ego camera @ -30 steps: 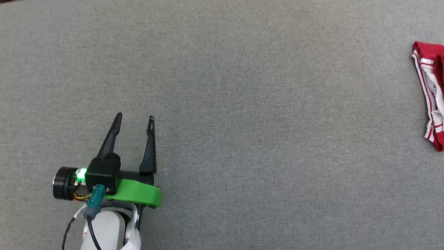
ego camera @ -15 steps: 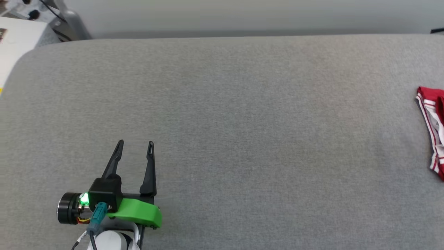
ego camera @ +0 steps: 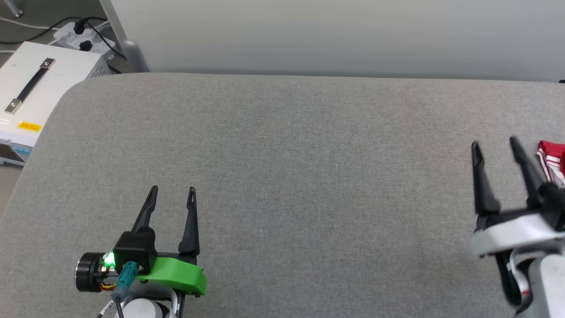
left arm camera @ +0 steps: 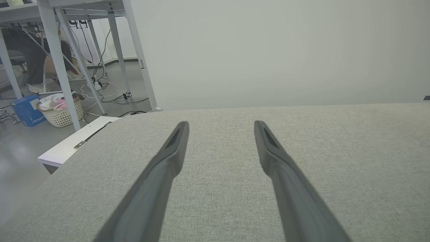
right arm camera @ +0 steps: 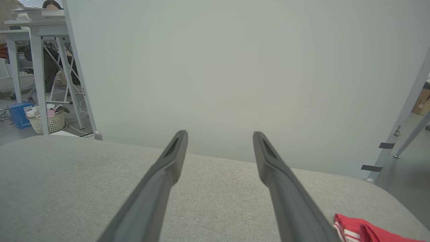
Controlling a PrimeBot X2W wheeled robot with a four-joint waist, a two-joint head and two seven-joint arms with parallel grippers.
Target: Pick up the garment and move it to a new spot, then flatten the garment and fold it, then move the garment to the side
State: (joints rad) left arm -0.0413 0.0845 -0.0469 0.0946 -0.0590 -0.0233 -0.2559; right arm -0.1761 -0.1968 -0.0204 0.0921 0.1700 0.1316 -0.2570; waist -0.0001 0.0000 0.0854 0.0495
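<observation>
The garment (ego camera: 554,161) is a red piece with red-and-white striped trim, lying at the far right edge of the grey table (ego camera: 309,176); most of it is cut off by the picture's edge. The right wrist view catches its corner (right arm camera: 359,230) at the lower right. My right gripper (ego camera: 494,143) hovers open just left of the garment, apart from it, with nothing between its fingers. My left gripper (ego camera: 172,190) stands open over the table's front left, far from the garment. Its dark fingers (left arm camera: 168,161) hold nothing.
A pale wall panel (ego camera: 331,35) stands behind the table's far edge. A white box with a handle (ego camera: 31,84) and a power strip with cables (ego camera: 84,37) sit on the floor at the far left. A laundry basket (left arm camera: 60,111) stands under white desks beyond.
The camera has tilted up, so the table's far edge, the wall and the white box have come into view. My right gripper has entered at the lower right beside the garment.
</observation>
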